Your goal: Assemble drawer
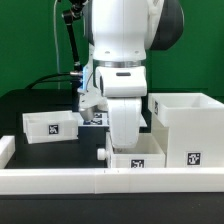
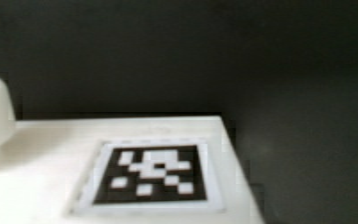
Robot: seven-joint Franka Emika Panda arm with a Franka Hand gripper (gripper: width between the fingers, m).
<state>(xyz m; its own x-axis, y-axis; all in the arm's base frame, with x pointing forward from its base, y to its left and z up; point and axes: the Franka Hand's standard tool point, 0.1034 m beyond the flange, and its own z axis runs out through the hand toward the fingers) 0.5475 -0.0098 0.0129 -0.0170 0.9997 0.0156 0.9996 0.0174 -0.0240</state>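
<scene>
In the exterior view my gripper (image 1: 127, 142) reaches down onto a small white drawer box (image 1: 140, 158) with a marker tag on its front, near the table's front. The hand hides the fingers, so I cannot tell whether they are open or shut. A white knob (image 1: 103, 153) shows at that box's left side. A second small white box (image 1: 50, 126) stands at the exterior view's left. A larger open white box (image 1: 186, 128) stands at the right. The wrist view shows a white panel (image 2: 51, 140) with a black-and-white tag (image 2: 153, 172), blurred and close, and no fingers.
A long white rail (image 1: 100, 181) runs along the front of the black table. A short white piece (image 1: 5, 150) lies at the far left. Tags show behind the arm (image 1: 96, 117). A camera stand with cables (image 1: 70, 40) rises at the back.
</scene>
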